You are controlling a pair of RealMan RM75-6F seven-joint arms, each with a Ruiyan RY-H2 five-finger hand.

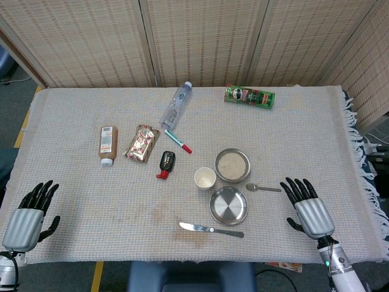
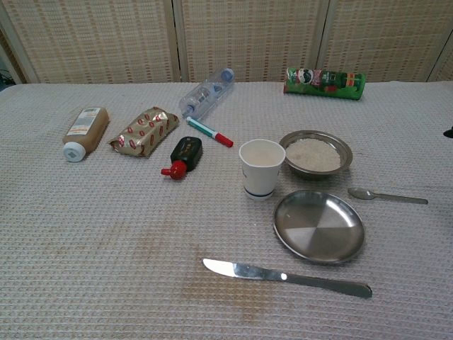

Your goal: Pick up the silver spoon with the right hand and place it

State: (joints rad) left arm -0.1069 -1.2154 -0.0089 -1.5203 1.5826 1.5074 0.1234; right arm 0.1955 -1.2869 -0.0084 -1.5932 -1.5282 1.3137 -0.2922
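The silver spoon (image 1: 262, 188) (image 2: 386, 196) lies flat on the cloth, bowl to the left, just right of the rice bowl and the empty steel plate. My right hand (image 1: 308, 207) hovers above the table a short way right of the spoon's handle, fingers spread, holding nothing. My left hand (image 1: 30, 217) hovers above the table's near left corner, fingers apart and empty. Only a bit of my right hand shows in the chest view.
A steel plate (image 1: 228, 205), a bowl of rice (image 1: 232, 165) and a paper cup (image 1: 205, 178) cluster left of the spoon. A table knife (image 1: 211, 229) lies near the front edge. Further back are a marker (image 1: 178, 140), small black bottle (image 1: 166, 163), snack packet (image 1: 141, 143), brown bottle (image 1: 107, 145), water bottle (image 1: 176, 104) and chip can (image 1: 249, 96).
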